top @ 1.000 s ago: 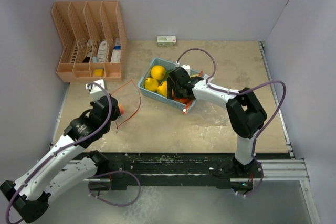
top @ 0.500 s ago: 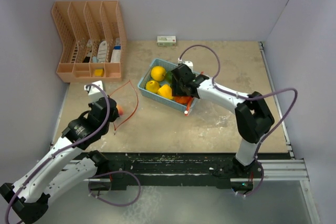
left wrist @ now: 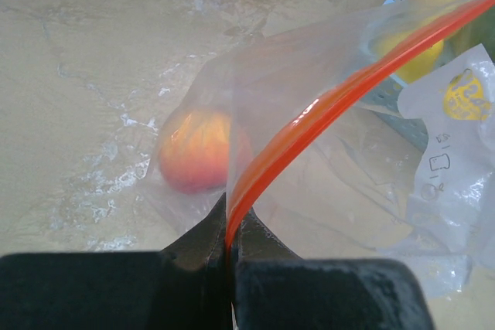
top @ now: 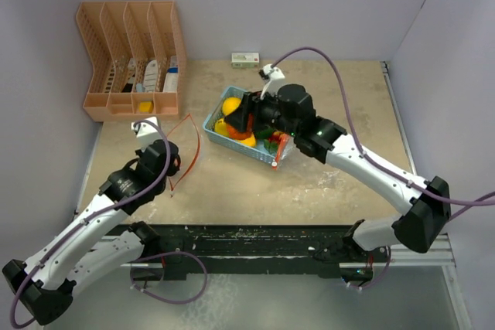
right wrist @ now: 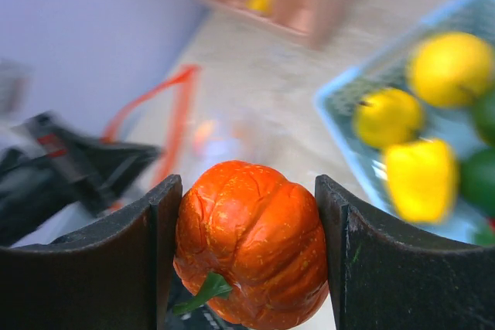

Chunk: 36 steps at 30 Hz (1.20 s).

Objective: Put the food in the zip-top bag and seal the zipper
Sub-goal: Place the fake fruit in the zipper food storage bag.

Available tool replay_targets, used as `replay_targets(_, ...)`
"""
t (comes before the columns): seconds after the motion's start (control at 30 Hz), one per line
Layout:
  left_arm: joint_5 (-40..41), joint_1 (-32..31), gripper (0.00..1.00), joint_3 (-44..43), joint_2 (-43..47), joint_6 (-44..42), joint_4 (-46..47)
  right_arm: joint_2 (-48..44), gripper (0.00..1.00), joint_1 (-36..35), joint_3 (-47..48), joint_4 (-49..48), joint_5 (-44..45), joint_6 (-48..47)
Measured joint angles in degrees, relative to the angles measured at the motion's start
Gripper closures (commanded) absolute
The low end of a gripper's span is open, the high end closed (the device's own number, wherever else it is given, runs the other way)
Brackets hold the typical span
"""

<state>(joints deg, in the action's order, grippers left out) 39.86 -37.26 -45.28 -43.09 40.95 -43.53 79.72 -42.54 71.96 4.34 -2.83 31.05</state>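
Observation:
My right gripper is shut on an orange toy pumpkin and holds it above the left end of the light-blue basket. In the top view that gripper points left toward the zip-top bag. Yellow fruits and a yellow pepper lie in the basket, with green and red pieces beside them. My left gripper is shut on the bag's orange-red zipper strip and holds that edge up. A peach-coloured fruit lies inside the bag.
A peach-coloured desk organiser with small items stands at the back left. A small white box lies against the back wall. Walls close the table on the left, back and right.
My right gripper closed on the pumpkin, lifted it out of the basket and swung left toward the bag. The left gripper kept hold of the zipper and barely moved.

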Motion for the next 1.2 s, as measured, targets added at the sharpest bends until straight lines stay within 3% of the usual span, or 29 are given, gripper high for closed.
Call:
replay_targets(0.23, 0.0, 0.0, 1.00, 0.0, -1.2, 0.0, 1.2, 4.8, 0.76, -11.2, 0.0, -16.3, -7.6, 5.7)
replay_targets(0.43, -0.2, 0.0, 1.00, 0.0, -0.5, 0.0, 1.2, 13.1, 0.77, -12.2, 0.0, -26.4, -8.5, 12.6)
replay_targets(0.73, -0.9, 0.0, 1.00, 0.0, 1.6, 0.0, 1.1, 19.6, 0.77, -12.2, 1.5, -30.1, -3.5, 17.4)
replay_targets(1.2, -1.1, 0.0, 1.00, 0.9, 0.6, 0.5, 1.6, 14.9, 0.77, -12.3, 1.9, -33.9, -1.2, 23.4)
